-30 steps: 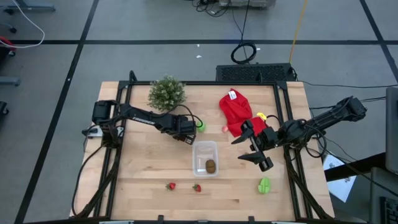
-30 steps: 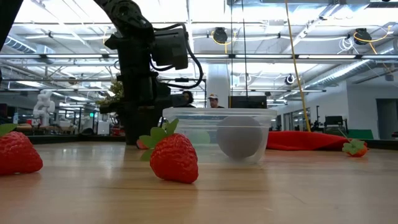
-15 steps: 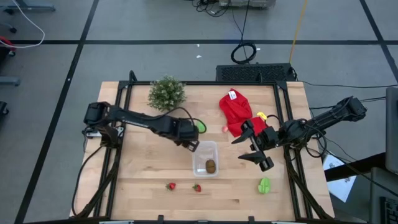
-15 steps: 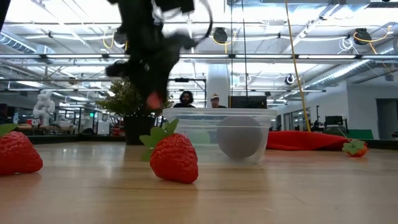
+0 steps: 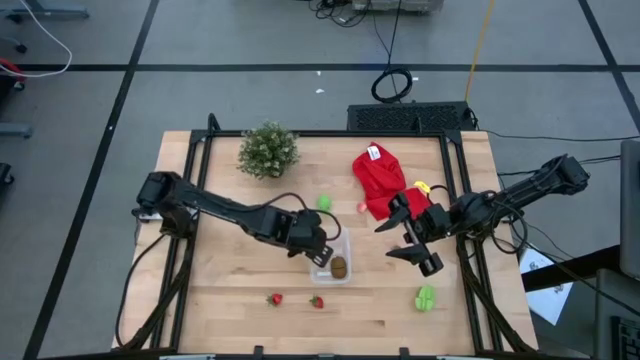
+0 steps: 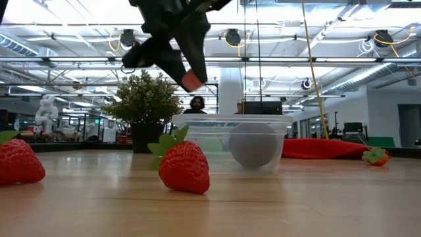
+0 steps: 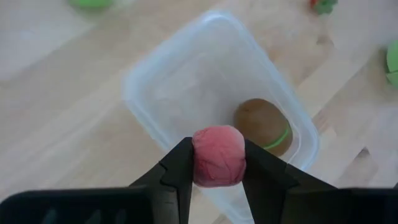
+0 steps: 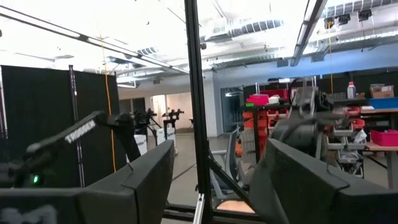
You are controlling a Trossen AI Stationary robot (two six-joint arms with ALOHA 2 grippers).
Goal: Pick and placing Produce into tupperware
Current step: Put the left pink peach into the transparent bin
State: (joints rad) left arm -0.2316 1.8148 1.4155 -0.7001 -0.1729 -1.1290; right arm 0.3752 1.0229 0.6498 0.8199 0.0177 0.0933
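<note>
Hovering: left gripper (image 7: 217, 163) clamps pink fruit (image 7: 217, 155) above tupperware (image 5: 343, 239) at table centre, poised for drop beside brown oval (image 7: 262, 122) | right gripper (image 5: 408, 232) at 3 o'clock, spread, idle

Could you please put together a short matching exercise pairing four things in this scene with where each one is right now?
Things:
1. pink fruit
2. brown fruit
3. right tool
4. two strawberries

Places:
A. lying inside the tupperware
B. on the bare table, on the near side of the tupperware
C. clamped in the left tool, above the tupperware
D. open and empty, beside the red cloth

Pairs: 1-C, 2-A, 3-D, 4-B
</note>
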